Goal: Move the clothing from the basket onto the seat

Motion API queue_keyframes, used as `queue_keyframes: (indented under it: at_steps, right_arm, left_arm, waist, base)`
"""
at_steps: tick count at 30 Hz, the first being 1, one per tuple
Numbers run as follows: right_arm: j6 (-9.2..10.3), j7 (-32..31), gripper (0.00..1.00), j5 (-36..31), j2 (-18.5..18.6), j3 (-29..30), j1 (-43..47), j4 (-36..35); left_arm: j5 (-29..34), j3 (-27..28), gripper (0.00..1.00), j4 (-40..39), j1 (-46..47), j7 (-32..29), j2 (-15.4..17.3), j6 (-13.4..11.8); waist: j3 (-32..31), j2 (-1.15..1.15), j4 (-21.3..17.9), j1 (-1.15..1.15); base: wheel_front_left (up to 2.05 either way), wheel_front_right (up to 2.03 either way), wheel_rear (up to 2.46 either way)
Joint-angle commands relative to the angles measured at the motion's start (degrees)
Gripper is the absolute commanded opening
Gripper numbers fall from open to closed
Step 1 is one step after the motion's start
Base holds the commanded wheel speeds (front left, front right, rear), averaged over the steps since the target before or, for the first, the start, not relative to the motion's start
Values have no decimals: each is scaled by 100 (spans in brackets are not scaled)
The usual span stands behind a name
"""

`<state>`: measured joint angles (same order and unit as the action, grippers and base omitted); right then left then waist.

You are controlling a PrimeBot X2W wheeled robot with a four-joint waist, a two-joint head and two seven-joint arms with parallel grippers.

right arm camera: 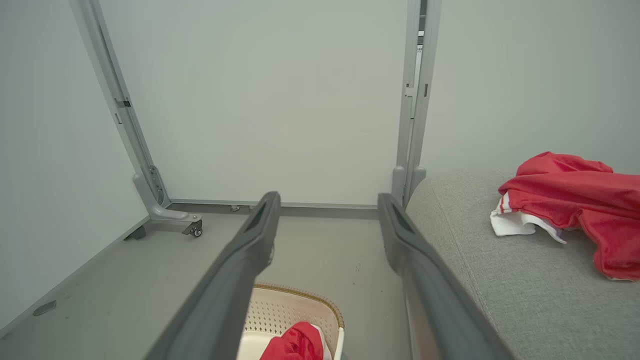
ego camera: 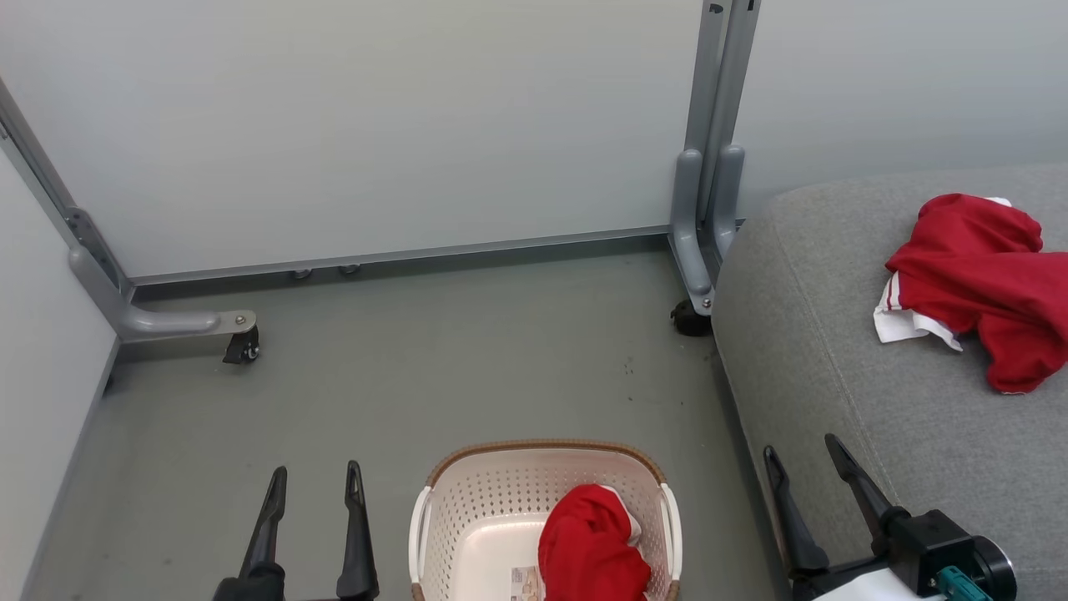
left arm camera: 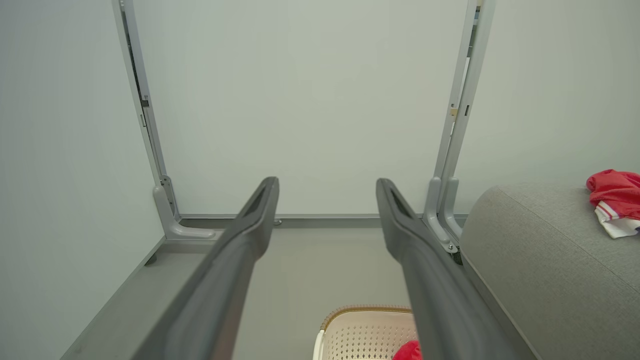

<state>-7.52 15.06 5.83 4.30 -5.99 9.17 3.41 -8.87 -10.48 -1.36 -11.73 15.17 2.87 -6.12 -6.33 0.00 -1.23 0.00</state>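
Note:
One red garment with white trim (ego camera: 980,280) lies crumpled on the grey seat (ego camera: 834,376) at the right, also visible as the red garment on the seat (right arm camera: 570,202) (left arm camera: 616,200). A second red garment (ego camera: 592,547) is bunched in the right half of the cream basket (ego camera: 467,509) on the floor at bottom centre, with a paper label beside it. My left gripper (ego camera: 315,480) hangs open left of the basket, holding nothing. My right gripper (ego camera: 801,455) is open over the seat's left edge, right of the basket, and holds nothing.
Grey partition panels wall in the floor at the back and left. Their metal feet carry castors (ego camera: 242,346) at the left and by the seat's corner (ego camera: 691,317). Bare grey floor (ego camera: 467,359) stretches between the basket and the panels.

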Motion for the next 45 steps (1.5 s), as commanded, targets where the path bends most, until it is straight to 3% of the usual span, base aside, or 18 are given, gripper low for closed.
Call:
queue_keyframes:
  at_steps: [1,14,24,28,38,42,45]
  right_arm:
    - [6,16,100,-26,24,-11,-5,15]
    - [6,16,100,-41,59,-73,-83,-33]
    - [6,16,100,-62,126,264,-200,-144]
    - [6,16,100,-61,134,429,-320,-231]
    - [6,16,100,-3,23,995,-1226,-673]
    - [6,16,100,7,5,1098,-1530,-827]
    - [6,16,100,111,-25,1257,-1736,-959]
  left_arm:
    - [-4,16,100,5,-2,-4,4,-38]
    - [15,-70,100,90,-18,-4,4,-84]
    - [10,-236,100,276,273,-4,6,-33]
    - [60,-333,100,362,439,-4,7,-4]
    - [493,-491,100,961,1846,-4,14,289]
    - [576,-528,100,1519,2436,-4,23,504]
    - [642,-669,100,2247,2968,-4,46,800]
  waist:
    - [-5,0,-12,0]
    - [81,0,-238,0]
    - [561,0,-625,0]
    - [910,0,-826,0]
    - [2797,0,-960,0]
    - [3378,0,-957,0]
    - [3759,0,-919,0]
  base:
    - [0,0,0]
    - [0,0,0]
    - [0,0,0]
    - [0,0,0]
    - [0,0,0]
    - [0,0,0]
    - [0,0,0]
